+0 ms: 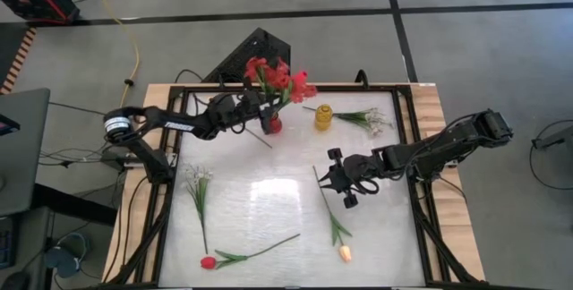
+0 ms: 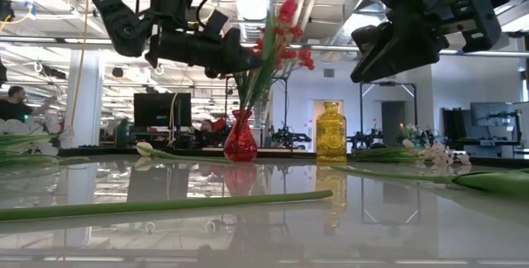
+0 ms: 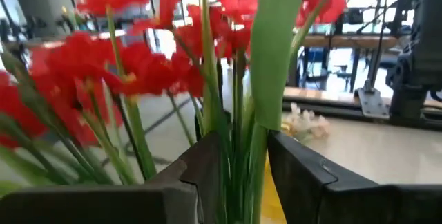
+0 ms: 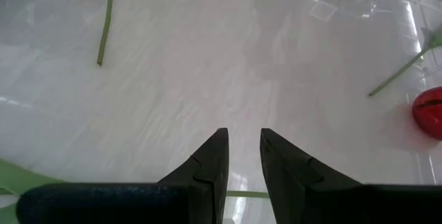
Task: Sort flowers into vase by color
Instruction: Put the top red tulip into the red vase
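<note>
A red vase (image 1: 274,125) stands at the table's far middle with a bunch of red flowers (image 1: 277,79) in it. My left gripper (image 1: 261,109) is at the bunch's stems just above the vase's mouth, shut on them (image 3: 245,175). A yellow vase (image 1: 323,116) stands to the right of the red one, with no flowers in it. My right gripper (image 1: 324,181) hovers above the table's middle, fingers a little apart and empty (image 4: 244,156), over the stem of a peach tulip (image 1: 345,253) that lies flat. A red tulip (image 1: 209,261) lies at the near left. My left gripper pinches several green stems and a leaf (image 3: 257,156) of the red bunch between its two fingers, below the blossoms. The fingers come level from the table's left and lie across the stems. The stems stand nearly upright, their lower ends in the red vase (image 2: 240,138).
A sprig of white blossoms (image 1: 199,187) lies at the left and another (image 1: 369,118) lies beside the yellow vase (image 2: 331,132). The table's raised black frame (image 1: 421,209) runs round the white top. A loose stem end (image 4: 103,27) lies ahead of my right gripper.
</note>
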Available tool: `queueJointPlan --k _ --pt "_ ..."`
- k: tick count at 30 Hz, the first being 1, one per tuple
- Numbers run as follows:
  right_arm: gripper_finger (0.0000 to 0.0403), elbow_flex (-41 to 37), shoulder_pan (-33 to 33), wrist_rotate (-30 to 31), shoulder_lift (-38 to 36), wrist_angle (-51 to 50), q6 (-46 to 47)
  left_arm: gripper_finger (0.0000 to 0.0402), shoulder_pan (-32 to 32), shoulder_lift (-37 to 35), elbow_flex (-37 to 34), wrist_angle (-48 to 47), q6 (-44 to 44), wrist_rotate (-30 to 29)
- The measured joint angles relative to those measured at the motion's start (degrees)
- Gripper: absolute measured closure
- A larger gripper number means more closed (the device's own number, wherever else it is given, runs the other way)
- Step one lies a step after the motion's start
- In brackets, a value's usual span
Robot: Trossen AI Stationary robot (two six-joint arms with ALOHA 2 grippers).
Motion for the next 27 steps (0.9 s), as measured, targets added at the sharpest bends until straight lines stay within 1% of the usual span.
queueJointPlan --k 4,10,14,17,22,25,27 --pt "0.0292 0.0 0.0 0.0 0.0 0.1 0.3 0.0298 -0.5 -1.8 0.0 -2.4 -0.3 -0.2" --pt "0.0292 0.0 0.1 0.0 0.0 -0.2 3.7 0.0313 -0.7 -6.0 0.0 -7.2 -0.1 -0.3" --pt "0.0292 0.0 0.1 0.0 0.0 -0.3 4.0 0.0314 -0.7 -8.2 0.0 -13.9 1.7 -0.4" --pt "0.0292 0.0 0.1 0.0 0.0 -0.3 4.0 0.0313 -0.7 -9.7 0.0 -18.5 1.8 -1.6" --pt "0.0292 0.2 -0.2 0.0 0.0 0.1 4.0 0.0313 -0.7 -11.7 0.0 -23.8 1.8 -2.1" --pt "0.0292 2.0 -0.4 0.1 0.0 -0.5 4.3 0.0313 -0.8 -12.7 0.0 -25.5 1.8 -1.1" --pt "0.0292 3.5 -0.6 0.1 0.0 -0.5 4.4 0.0313 -0.9 -13.1 0.0 -26.8 1.8 0.7"
